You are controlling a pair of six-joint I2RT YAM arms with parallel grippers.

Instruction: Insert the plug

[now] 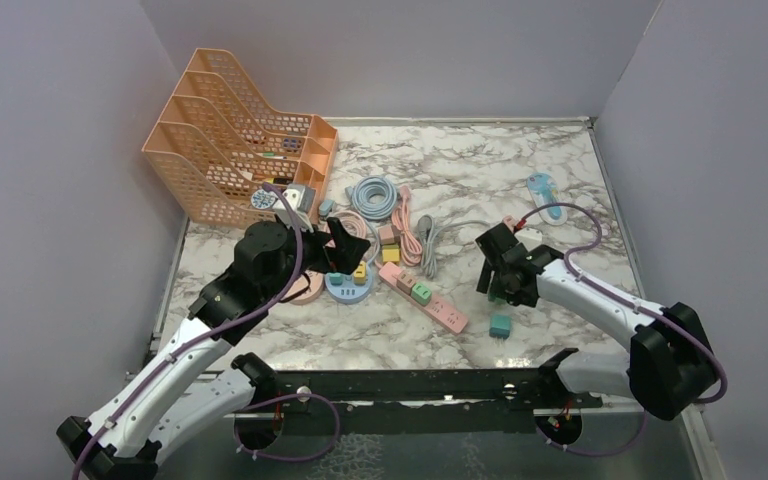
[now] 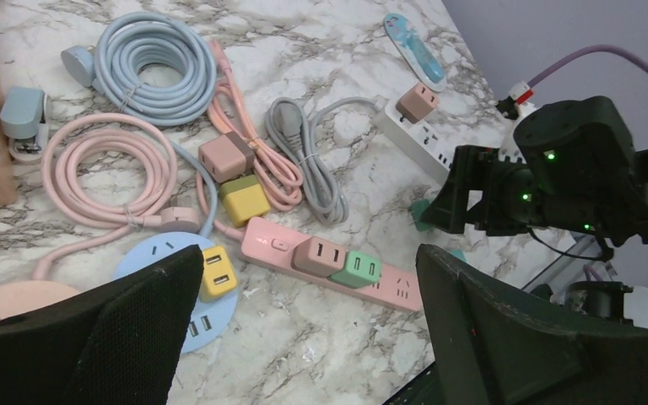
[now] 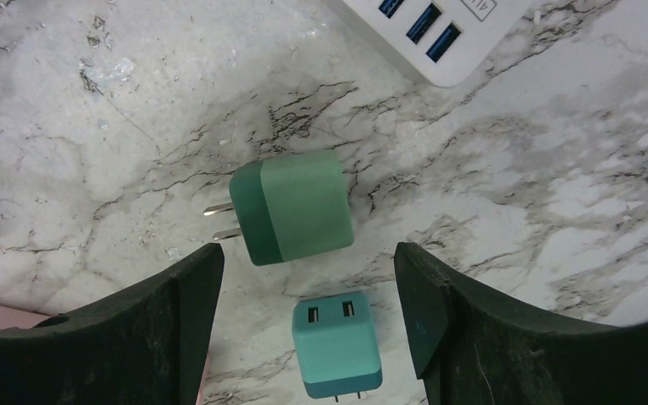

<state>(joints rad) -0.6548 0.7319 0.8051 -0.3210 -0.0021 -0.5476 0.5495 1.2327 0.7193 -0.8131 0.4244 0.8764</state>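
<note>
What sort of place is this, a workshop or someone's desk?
Likely a robot practice bench: a marble-patterned table boxed in by plain grey walls, with a pink power strip and a green charger laid out.

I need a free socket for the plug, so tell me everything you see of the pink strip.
The strip is a long, pale pink bar, plastic by the look, lying flat and slantwise on the marble table. A small switch sits at one end. Next to it a mauve adapter and a green adapter are plugged in side by side. The socket at the other end is free.
</note>
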